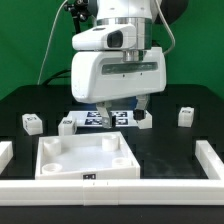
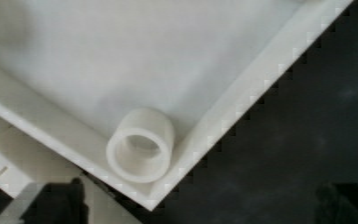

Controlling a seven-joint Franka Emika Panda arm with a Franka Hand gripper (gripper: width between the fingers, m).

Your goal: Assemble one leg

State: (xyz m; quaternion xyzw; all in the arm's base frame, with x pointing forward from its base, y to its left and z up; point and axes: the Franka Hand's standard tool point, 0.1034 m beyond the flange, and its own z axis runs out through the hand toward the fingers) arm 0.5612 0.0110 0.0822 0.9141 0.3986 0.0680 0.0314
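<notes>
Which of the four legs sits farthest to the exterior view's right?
The leg standing alone at the far right; the other three all sit left of it.

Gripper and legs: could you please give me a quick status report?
Gripper open, empty, over the panel's corner socket. Legs loose on the table, none fitted. Nothing blocking the socket.

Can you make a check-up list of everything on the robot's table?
Surface: black table, flat.
Job's things: small white stubby plastic legs, lying loose and apart; large white square panel with corner sockets, in front.
Clutter: nothing seen.
Grippers: hand open, empty, over a panel corner.
Cables: light grey cables beside the arm.
Surroundings: green wall, white rails, marker board.
</notes>
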